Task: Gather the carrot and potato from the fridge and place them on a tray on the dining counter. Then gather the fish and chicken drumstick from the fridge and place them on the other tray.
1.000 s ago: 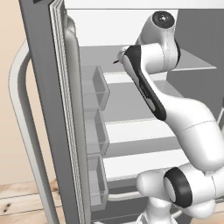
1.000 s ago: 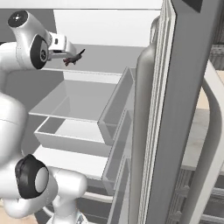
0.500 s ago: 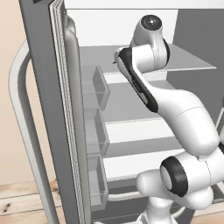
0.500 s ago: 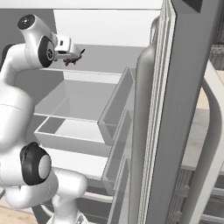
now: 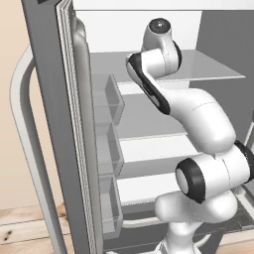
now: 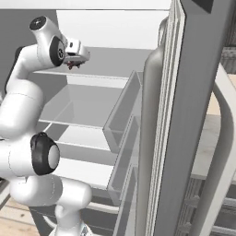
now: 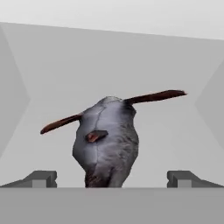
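Fridge shelf, fish point(image 7: 107, 142) lengthwise toward gripper point(image 7: 111, 178)

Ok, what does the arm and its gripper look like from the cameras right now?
The arm is glossy white, built of rounded segments with black bands and caps at the joints. The gripper is a white boxy hand; in the hand view its two fingertips are small, dark grey and blocky. No cables are visible.
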You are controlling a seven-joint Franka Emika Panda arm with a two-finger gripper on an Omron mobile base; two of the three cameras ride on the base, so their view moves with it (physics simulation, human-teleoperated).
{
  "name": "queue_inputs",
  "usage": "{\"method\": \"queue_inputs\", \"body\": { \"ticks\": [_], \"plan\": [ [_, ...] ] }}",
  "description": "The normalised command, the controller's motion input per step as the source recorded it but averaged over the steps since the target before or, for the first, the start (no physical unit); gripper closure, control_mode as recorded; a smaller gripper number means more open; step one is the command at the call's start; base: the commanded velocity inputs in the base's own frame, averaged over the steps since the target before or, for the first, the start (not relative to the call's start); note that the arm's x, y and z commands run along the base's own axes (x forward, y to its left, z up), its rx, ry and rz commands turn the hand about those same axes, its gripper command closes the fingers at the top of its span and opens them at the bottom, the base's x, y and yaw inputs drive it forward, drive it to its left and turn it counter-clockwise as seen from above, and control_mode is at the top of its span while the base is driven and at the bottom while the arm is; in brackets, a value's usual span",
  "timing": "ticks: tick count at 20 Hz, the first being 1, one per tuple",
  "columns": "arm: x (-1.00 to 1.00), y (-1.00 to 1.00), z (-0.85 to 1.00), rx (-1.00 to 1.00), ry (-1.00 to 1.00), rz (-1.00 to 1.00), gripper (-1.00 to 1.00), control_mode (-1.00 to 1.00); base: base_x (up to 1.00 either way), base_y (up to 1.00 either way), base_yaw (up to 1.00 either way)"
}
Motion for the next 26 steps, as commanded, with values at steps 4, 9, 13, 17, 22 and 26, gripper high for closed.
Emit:
{"method": "queue_inputs", "body": {
  "ticks": [4,9,13,17,22,26],
  "plan": [
    [0.53,0.09,0.00,0.00,0.06,-0.04,-1.00,-1.00,0.00,0.00,0.00],
    [0.22,0.02,-0.07,0.00,0.05,-0.01,-1.00,-1.00,0.00,0.00,0.00],
    [0.00,0.00,-0.17,0.00,0.00,0.00,-1.00,-1.00,0.00,0.00,0.00],
    [-0.07,0.00,-0.33,0.00,0.00,0.00,-1.00,-1.00,0.00,0.00,0.00],
    [-0.15,0.00,-0.43,0.00,-0.01,0.00,1.00,-1.00,0.00,0.00,0.00],
    [-0.06,0.00,-0.34,0.00,-0.01,0.00,1.00,-1.00,0.00,0.00,0.00]
  ]
}}
